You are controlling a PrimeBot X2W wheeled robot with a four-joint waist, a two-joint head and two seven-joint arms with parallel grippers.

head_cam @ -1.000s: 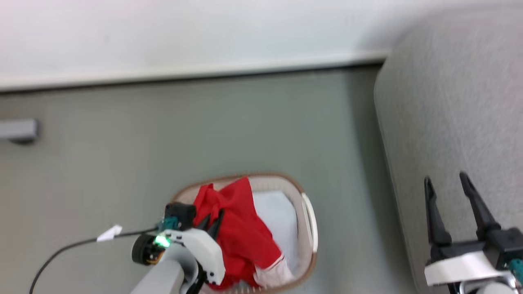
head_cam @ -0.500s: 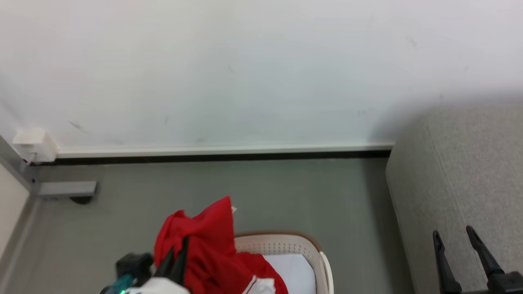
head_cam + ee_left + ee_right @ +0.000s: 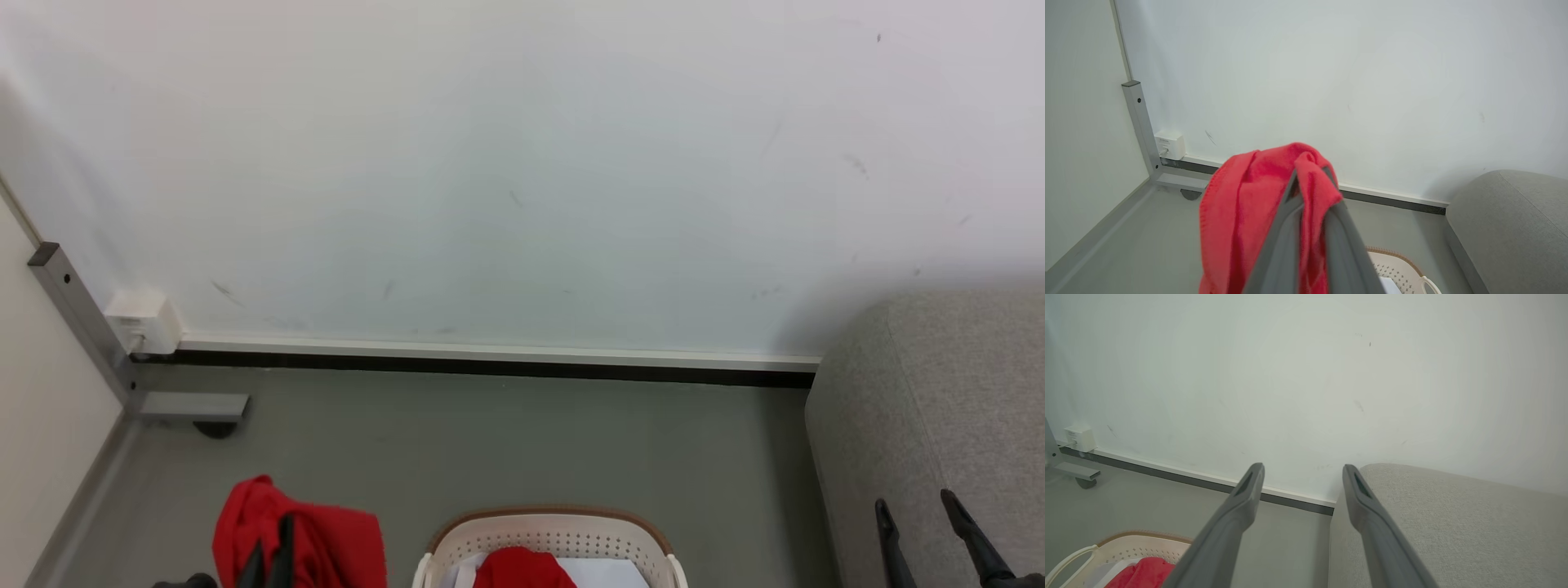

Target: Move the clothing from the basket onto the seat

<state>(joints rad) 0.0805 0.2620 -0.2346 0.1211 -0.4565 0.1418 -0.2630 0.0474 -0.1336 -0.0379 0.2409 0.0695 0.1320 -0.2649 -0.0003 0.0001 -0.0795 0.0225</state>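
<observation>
Backing the whole scene, a pale wall [image 3: 522,163] is being faced by the head camera, which has been raised over the last second; that shift of the picture is being set aside as the camera's own. Below the wall, grey floor [image 3: 490,441] is being shown. At the right the seat [image 3: 922,392] is being left bare so far as it can be seen, with nothing red on it.

The basket [image 3: 555,539] is being kept on the floor, apart from the seat, with a white sheet [image 3: 608,572] and a second red piece [image 3: 518,570] being left inside it.

The real change is being made by the left arm. The garment [image 3: 318,539], draped in the basket a second ago, is now being held up clear of the rim, hanging over the floor to the basket's left. The left gripper [image 3: 1310,173] is being kept pinched tight on a fold of it, with red cloth being squeezed between the fingers. The right gripper [image 3: 1302,467] is being held spread wide and empty near the seat's end.

By this reading the pick is being counted as done, and the carry across to the seat is being taken as the step in hand. One more piece is being left for a later trip.
</observation>
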